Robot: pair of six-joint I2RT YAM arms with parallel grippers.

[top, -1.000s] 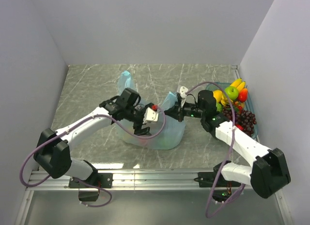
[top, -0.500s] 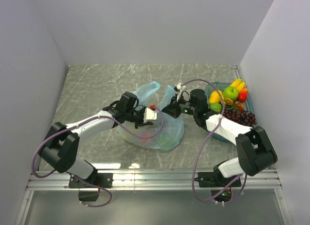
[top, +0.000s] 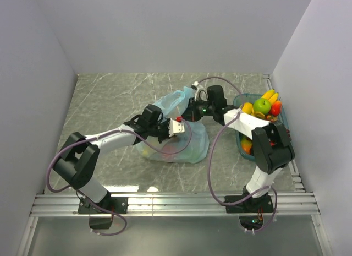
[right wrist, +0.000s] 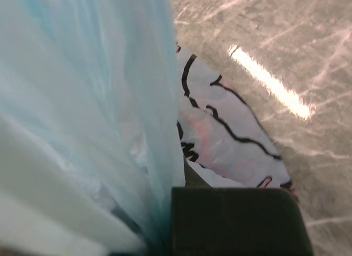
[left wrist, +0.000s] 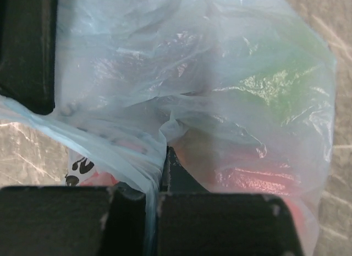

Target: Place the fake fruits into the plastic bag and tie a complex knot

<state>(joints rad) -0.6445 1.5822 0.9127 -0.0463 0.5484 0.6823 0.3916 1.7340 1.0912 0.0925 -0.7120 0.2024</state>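
A robotics lab test cell — plain white walls [top: 165, 30] box in a grey marbled tabletop [top: 102, 96], with an aluminium mounting rail [top: 176, 201] at six o'clock.

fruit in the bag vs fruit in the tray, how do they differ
The bagged fruit shows only as blurred green and red patches behind the pale blue film of the bag. The tray fruit sits bare and sharp in its tray: banana, green apple, red piece. The bagged fruit lies mid-scene, while the tray fruit is piled at the far right. Both are brightly coloured.
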